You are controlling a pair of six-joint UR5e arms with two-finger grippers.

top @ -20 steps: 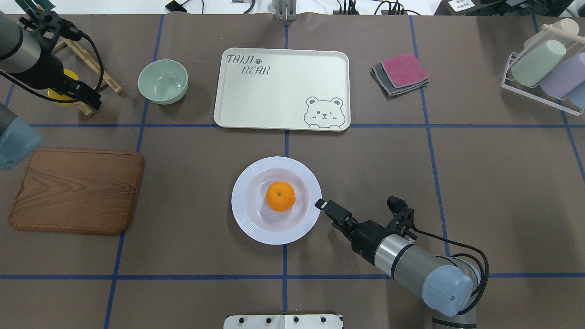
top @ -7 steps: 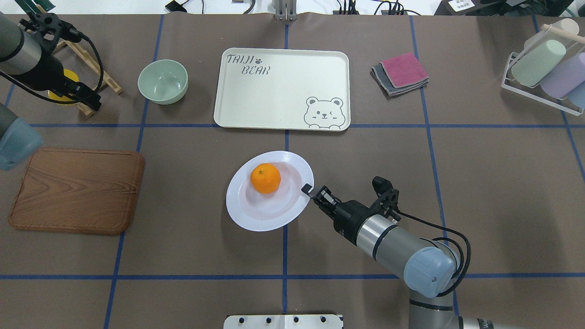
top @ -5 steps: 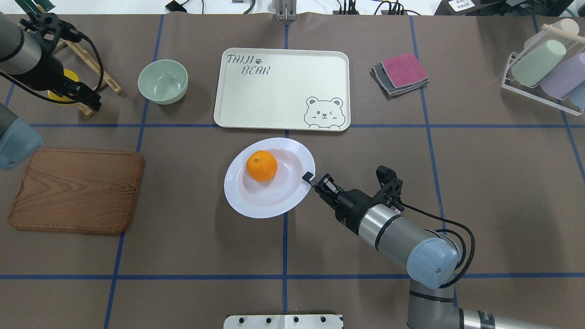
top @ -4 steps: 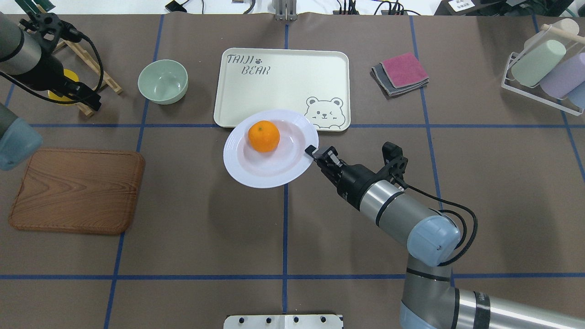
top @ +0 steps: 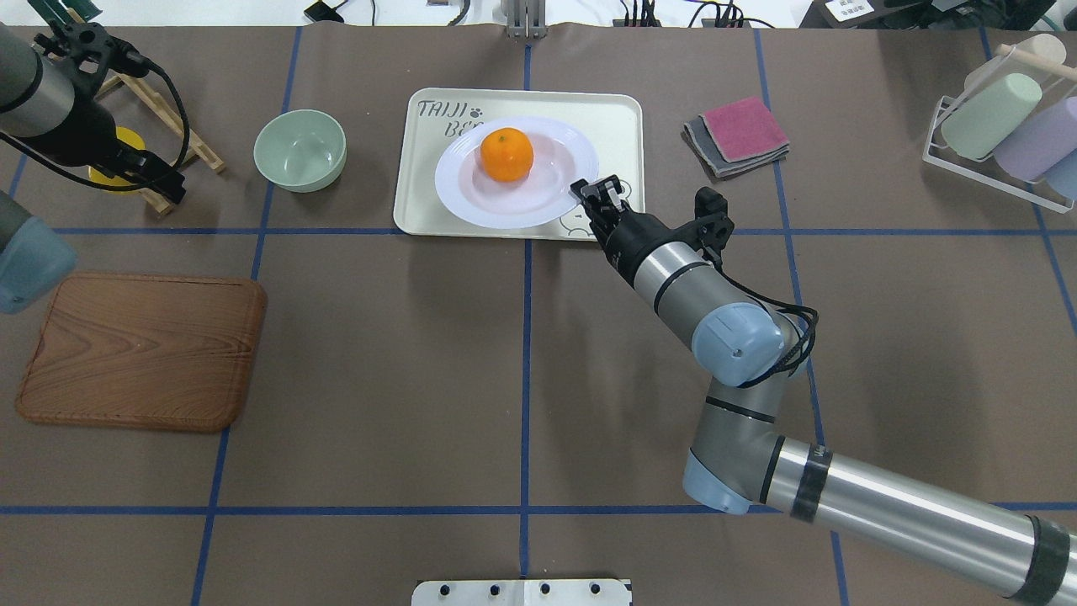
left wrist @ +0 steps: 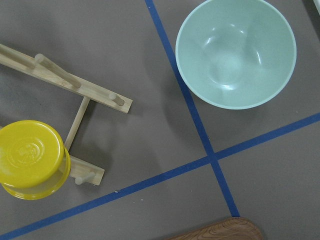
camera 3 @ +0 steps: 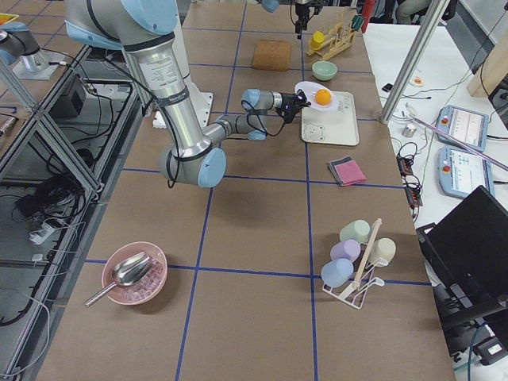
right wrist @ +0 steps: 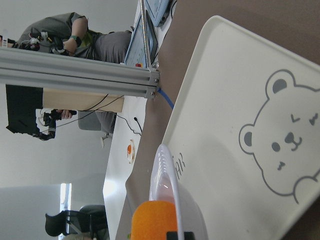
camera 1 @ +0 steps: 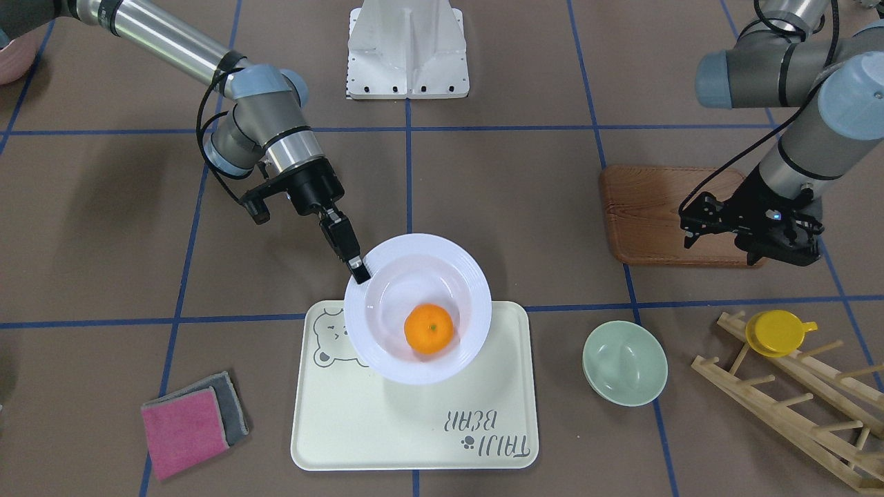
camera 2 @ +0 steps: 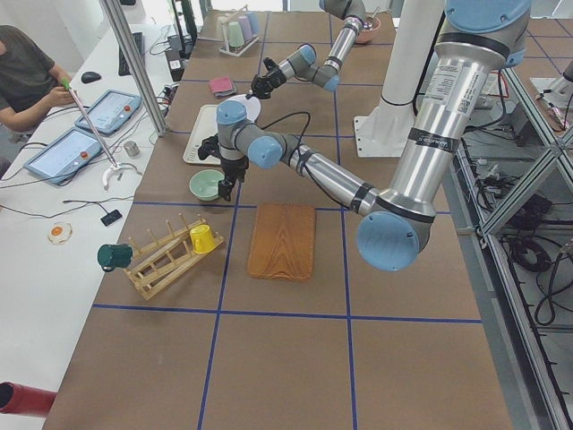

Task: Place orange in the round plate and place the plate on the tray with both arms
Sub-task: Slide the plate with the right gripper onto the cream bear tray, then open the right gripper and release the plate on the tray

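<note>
The orange [top: 506, 155] lies in the white round plate [top: 547, 195]. My right gripper [top: 582, 187] is shut on the plate's right rim and holds it over the cream tray [top: 624, 126]. The front-facing view shows the same: gripper [camera 1: 358, 266], plate [camera 1: 414, 266], orange [camera 1: 429, 329], tray [camera 1: 359, 428]. In the right wrist view the plate's rim [right wrist: 167, 180] and the orange [right wrist: 155, 217] show at the lower left of the bear drawing. My left gripper [top: 164, 181] hovers at the far left near the wooden rack; its jaws are open.
A pale-green bowl [top: 300, 150] stands left of the tray. A yellow cup [camera 1: 777, 333] hangs on a wooden rack [camera 1: 794, 407]. A brown wooden board [top: 143, 349] lies at the left, folded cloths [top: 740, 135] right of the tray, a cup rack [top: 1001, 126] far right.
My right gripper closed on the plate's rim, lifted it and carried it forward from the table's middle to over the tray. The orange stayed near the plate's middle. The left arm stayed still.
</note>
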